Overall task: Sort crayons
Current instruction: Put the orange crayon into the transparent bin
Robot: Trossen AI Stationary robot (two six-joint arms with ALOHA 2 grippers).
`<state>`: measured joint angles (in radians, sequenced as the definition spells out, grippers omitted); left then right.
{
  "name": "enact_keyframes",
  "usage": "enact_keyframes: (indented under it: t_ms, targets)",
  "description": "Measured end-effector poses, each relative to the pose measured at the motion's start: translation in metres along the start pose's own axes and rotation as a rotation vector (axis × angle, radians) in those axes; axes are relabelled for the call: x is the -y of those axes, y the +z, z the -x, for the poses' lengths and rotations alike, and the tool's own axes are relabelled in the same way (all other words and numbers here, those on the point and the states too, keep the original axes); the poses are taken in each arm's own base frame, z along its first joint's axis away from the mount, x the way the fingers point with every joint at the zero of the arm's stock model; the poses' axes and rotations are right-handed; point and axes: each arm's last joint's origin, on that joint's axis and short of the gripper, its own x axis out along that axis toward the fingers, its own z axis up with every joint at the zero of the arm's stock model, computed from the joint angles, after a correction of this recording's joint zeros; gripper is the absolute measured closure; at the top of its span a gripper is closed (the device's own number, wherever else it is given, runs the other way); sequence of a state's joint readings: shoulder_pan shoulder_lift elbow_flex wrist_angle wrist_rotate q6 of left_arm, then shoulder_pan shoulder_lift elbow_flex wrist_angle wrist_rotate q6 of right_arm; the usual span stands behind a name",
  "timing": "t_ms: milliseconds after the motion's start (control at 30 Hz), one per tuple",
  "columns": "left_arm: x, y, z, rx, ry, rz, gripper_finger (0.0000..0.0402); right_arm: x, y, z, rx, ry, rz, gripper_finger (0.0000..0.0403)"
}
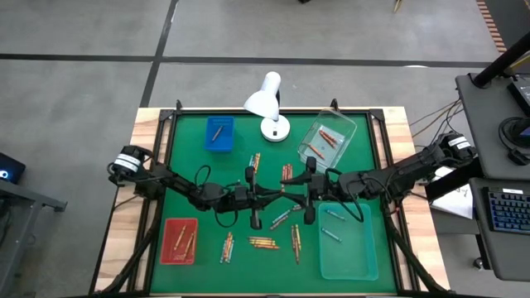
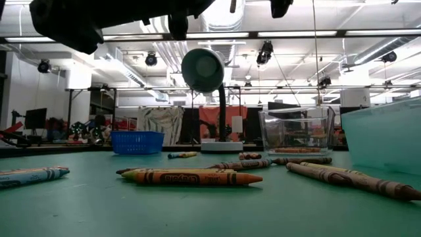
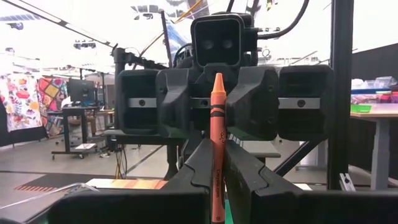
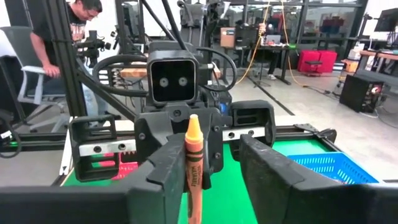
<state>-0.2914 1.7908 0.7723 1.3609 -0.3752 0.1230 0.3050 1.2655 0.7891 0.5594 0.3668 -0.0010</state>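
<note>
While most crayons (image 1: 263,242) lay scattered on the green mat (image 1: 248,265), 1 orange crayon (image 3: 217,149) stood upright, clamped between the shut fingers of the left gripper (image 3: 217,177) above the middle of the table. The right gripper (image 4: 214,165) faced it closely, its fingers partly open; in the right wrist view the same orange crayon (image 4: 193,165) rose beside 1 of those fingers (image 4: 165,168), and whether it touched that finger could not be told. From above, the 2 grippers met just in front of the white lamp (image 1: 267,103).

Loose crayons lay below and beside them, some near the front edge. The red tray (image 1: 179,241) held a few, the blue basket (image 1: 219,133) held 1, the clear box (image 1: 328,137) held red ones, and the pale green tray (image 1: 348,240) held 2 light ones.

A person (image 4: 65,37) bent over beyond the table in the right wrist view.
</note>
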Motion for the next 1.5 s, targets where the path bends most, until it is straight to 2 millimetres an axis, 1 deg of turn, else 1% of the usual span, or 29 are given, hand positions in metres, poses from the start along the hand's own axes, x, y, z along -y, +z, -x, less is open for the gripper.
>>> enact_keyframes:
  t_ms: [333,433,533,667,833,933,1033,1133,1233,1367,1500]
  targets:
    - [-0.001,-0.001,-0.001,-0.014,0.014,-0.005,0.0401,0.000,0.000,0.000,0.000,0.005,0.001,0.0361]
    - [-0.001,-0.001,-0.001,-0.014,0.015,-0.005,0.0401,0.000,0.000,0.000,0.000,0.004,0.005,0.0384]
    - [-0.001,-0.001,-0.001,-0.014,0.014,0.003,0.0399,0.000,0.000,0.000,0.000,0.004,0.013,0.0387]
    - [-0.001,-0.001,-0.001,-0.014,0.014,0.030,0.0382,0.000,0.000,0.000,0.000,0.003,0.013,0.0385]
    - [-0.002,-0.001,0.001,-0.025,0.008,0.026,0.0341,0.000,0.000,0.000,-0.003,-0.002,0.019,0.0385]
    - [-0.005,0.003,0.007,-0.035,0.012,0.015,0.0312,0.001,0.006,-0.002,0.006,-0.009,0.024,0.0385]
    - [-0.010,0.010,0.015,-0.042,0.094,0.013,0.0288,0.005,0.013,-0.003,-0.022,-0.023,0.047,0.0385]
    - [-0.017,0.014,0.028,-0.071,0.191,0.002,0.0272,0.015,0.021,-0.006,-0.085,-0.080,0.058,0.0385]
    - [-0.024,0.019,0.043,-0.087,0.255,0.002,0.0264,0.031,0.028,-0.009,-0.202,-0.214,0.088,0.0385]
    - [-0.030,0.023,0.061,-0.108,0.271,0.036,0.0263,0.062,0.033,-0.009,-0.409,-0.409,0.114,0.0385]
    - [-0.037,0.025,0.079,-0.120,0.272,0.102,0.0262,0.099,0.029,-0.002,-0.619,-0.559,0.074,0.0385]
